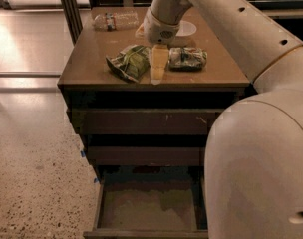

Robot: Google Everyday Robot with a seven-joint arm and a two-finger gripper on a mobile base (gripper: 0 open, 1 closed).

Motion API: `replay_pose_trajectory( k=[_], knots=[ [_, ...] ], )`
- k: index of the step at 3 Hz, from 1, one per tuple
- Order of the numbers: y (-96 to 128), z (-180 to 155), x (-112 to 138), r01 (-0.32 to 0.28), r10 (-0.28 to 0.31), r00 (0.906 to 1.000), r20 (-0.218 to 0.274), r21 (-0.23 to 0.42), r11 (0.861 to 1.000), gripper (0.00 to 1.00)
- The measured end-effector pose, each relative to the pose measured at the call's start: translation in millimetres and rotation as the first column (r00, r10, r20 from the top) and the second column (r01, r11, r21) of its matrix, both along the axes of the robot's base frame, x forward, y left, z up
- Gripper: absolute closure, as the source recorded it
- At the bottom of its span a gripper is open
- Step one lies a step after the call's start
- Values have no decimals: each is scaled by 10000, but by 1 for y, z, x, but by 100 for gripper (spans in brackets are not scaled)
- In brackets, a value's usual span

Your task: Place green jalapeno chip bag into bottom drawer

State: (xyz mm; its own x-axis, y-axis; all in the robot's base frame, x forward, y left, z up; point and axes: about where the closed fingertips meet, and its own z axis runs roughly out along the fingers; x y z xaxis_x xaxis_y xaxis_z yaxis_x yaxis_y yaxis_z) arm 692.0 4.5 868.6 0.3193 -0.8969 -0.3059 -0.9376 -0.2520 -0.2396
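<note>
Brown cabinet top (91, 68), upper centre: gripper (159, 66) is hovering just right of the chip bag (129, 61); it is fully open. The bottom drawer (151, 208) is standing open below. Risk: closing off-centre and knocking the can (188, 59).

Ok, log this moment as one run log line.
gripper: between chip bag and can | chip bag: on cabinet top | bottom drawer: open

The cream gripper (157, 75) hangs over the brown wooden tabletop (86, 59) in a narrow lane. The crumpled green jalapeno chip bag (127, 61) crowds its 9 o'clock, and a lying green-white drink can (188, 59) its 3. At 6 the dark bottom drawer (146, 203) stands pulled out, open from above.
</note>
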Motion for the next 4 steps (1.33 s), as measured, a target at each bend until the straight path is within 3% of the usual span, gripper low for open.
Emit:
replay_pose_trajectory(
  k=[2, 4],
  knots=[
    [45, -45, 22, -1072, 1072, 9916, -720, 52, 9942, 0],
    [47, -47, 25, -1049, 1053, 9922, -674, 91, 9944, 50]
  ],
)
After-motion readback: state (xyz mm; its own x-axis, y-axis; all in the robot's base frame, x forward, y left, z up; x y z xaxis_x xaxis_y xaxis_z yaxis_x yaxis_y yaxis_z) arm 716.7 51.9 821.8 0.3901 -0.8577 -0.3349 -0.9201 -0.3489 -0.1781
